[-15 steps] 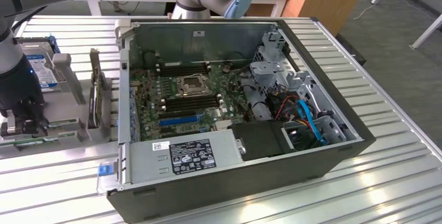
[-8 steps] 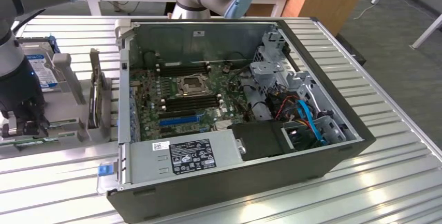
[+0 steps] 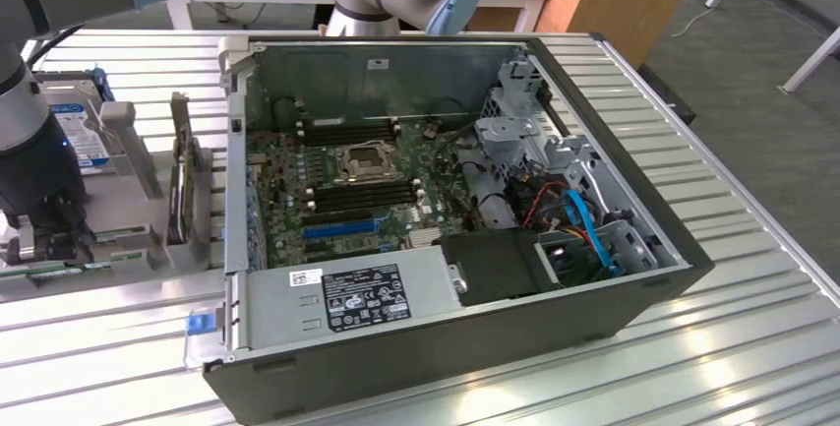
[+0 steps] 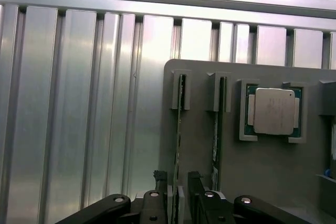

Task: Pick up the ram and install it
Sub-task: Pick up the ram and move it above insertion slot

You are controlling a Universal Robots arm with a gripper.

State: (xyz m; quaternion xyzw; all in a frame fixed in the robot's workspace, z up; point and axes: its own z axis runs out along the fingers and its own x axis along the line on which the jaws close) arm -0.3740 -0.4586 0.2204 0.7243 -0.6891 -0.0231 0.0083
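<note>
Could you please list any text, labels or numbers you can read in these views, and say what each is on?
No text is legible.
Black label on the power supply: print too small.
White sticker beside it: too small.
Drive label: blurred.
CPU lid: no readable marking.

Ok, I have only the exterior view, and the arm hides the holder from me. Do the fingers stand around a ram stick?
Observer: Yes. In the wrist view the open fingers straddle one ram stick, which stands on its edge.
Operator: Is it the only stick there?
Observer: No. A second stick stands in the next slot of the grey holder, outside the fingers.
Operator: Anything else on it?
Observer: A processor chip lies flat in a recess beside the sticks.
</note>
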